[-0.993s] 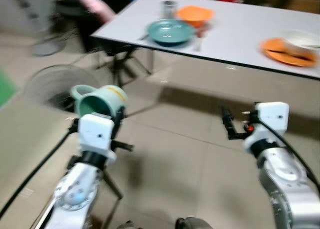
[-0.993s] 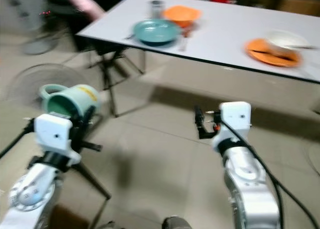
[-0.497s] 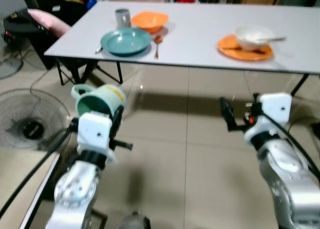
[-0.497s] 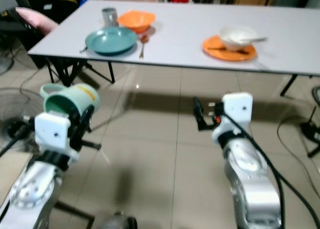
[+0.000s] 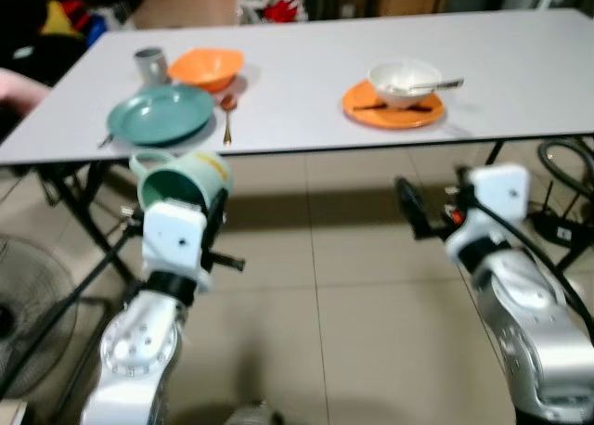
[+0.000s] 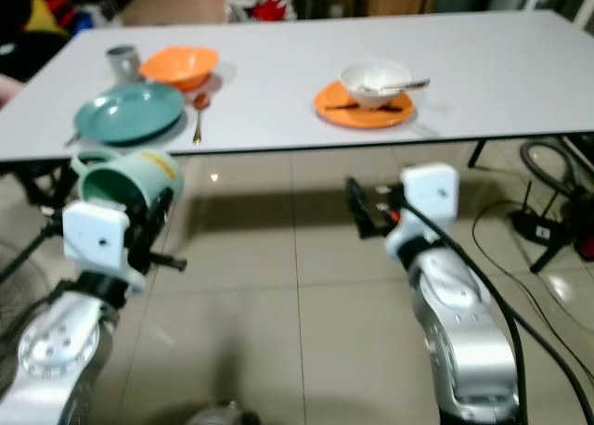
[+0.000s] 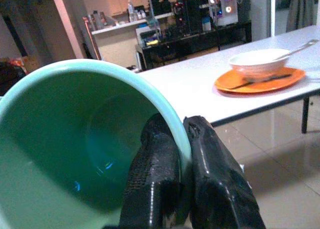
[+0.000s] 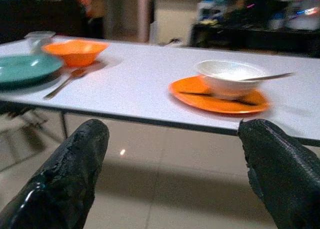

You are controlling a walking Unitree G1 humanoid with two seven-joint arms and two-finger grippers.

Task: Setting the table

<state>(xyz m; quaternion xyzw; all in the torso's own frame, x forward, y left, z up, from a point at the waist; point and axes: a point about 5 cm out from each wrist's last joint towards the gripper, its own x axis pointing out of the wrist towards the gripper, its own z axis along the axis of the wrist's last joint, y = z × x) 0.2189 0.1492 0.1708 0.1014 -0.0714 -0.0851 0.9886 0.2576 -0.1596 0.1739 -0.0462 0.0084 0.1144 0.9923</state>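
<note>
Ahead, white table [image 5: 306, 109], teal plate [image 5: 160, 114], orange plate [image 5: 393, 109], floor fan [image 5: 32, 304].

You've got the table [image 5: 520, 82] straight ahead. On its left end there's a plate [image 5: 160, 114], with a spoon [image 5: 225, 119] just to its right, and a bowl [image 5: 205, 67] and cup [image 5: 148, 64] behind. Further right, another bowl [image 5: 403, 80] sits on a second plate [image 5: 393, 115].

The tabletop [image 5: 306, 91] is viewed downward from the head; the orange plate [image 8: 220, 100] ahead of each claw is shared by both wrist views.
</note>
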